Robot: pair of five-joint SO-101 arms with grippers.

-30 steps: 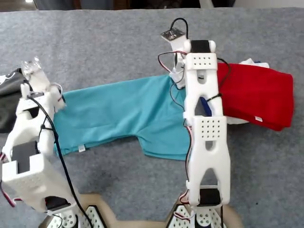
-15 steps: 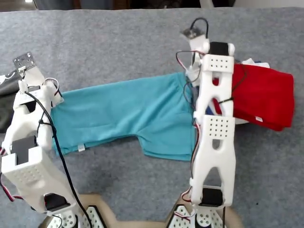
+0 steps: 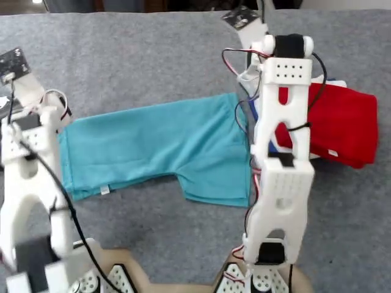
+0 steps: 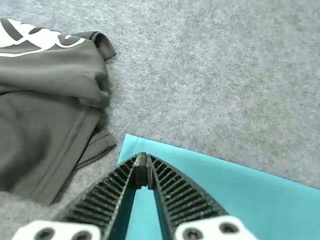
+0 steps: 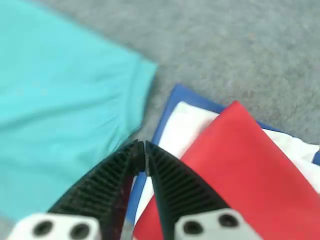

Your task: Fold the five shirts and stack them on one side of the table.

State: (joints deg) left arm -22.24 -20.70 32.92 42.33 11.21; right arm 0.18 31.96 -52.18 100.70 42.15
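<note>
Far left: a crumpled dark shirt (image 4: 45,100), unfolded, lies at the table edge, apparently waiting its turn. Left gripper (image 4: 144,167): jaws closed tip to tip on nothing, poised over the far-left corner of the teal shirt (image 3: 153,143), the likely place to pinch a hem. Centre: the teal shirt lies flat and lengthwise across the grey table (image 3: 122,49), one sleeve jutting toward the arm bases; this spread-out lie suits a further fold. Its left edge ends just beside the dark shirt, with a strip of bare grey between them. Right gripper (image 5: 145,147): jaws likewise closed and empty, over the gap where the teal sleeve hem stops just beside the stack. Right: a folded red shirt (image 3: 345,125) tops white and blue layers, which marks this as the stacking side. Open room lies along the far side of the table; the stack's side is crowded by the right arm (image 3: 281,152).
</note>
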